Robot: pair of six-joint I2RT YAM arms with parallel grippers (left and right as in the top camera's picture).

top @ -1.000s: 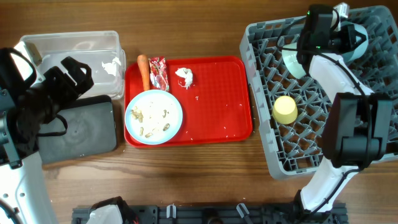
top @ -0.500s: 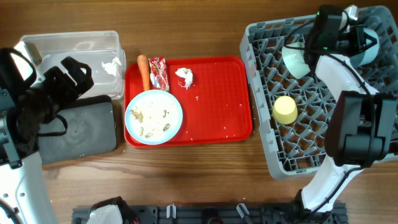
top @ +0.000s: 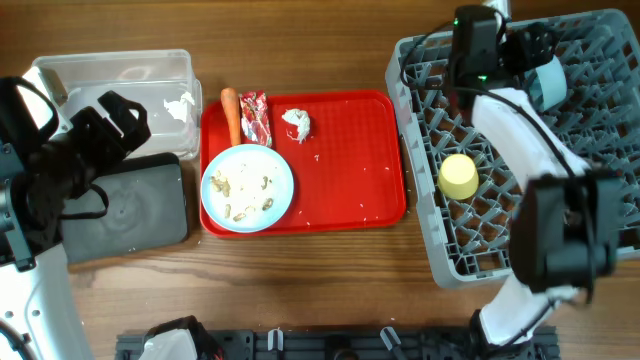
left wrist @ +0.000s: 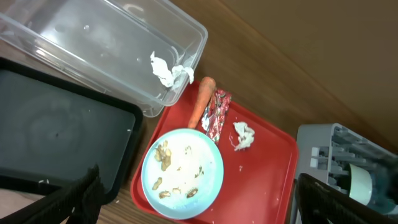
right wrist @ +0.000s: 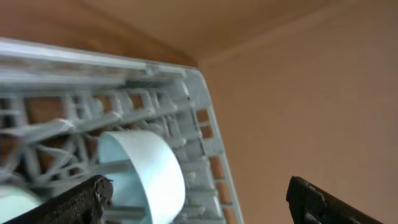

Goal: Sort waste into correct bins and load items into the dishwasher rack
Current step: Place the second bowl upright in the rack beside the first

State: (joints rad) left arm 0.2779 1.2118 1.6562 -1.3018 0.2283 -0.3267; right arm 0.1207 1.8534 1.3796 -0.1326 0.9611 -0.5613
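Observation:
My right gripper (top: pixel 520 50) hangs open over the far side of the grey dishwasher rack (top: pixel 590 210). The light-blue bowl (top: pixel 548 80) lies on its side among the pegs; in the right wrist view this bowl (right wrist: pixel 149 174) sits near the left finger (right wrist: pixel 81 202), free of both. A yellow cup (top: pixel 459 177) stands in the rack. My left gripper (top: pixel 115 120) is open and empty, high above the bins. The light-blue plate (top: pixel 247 187) with food scraps, carrot (top: pixel 231 115), red wrapper (top: pixel 256 118) and tissue (top: pixel 297 123) lie on the red tray (top: pixel 355 165).
The clear tub (top: pixel 115 70) at far left holds a white tissue scrap (top: pixel 180 105). The black tray (top: pixel 125 210) lies just in front of it. The left wrist view shows the plate (left wrist: pixel 182 172) between the fingers, the tub (left wrist: pixel 93 50) and the rack corner (left wrist: pixel 339 149).
The right gripper has opened and let go of the light-blue bowl, which now rests in the rack. The right arm has swung left. The left arm has not moved.

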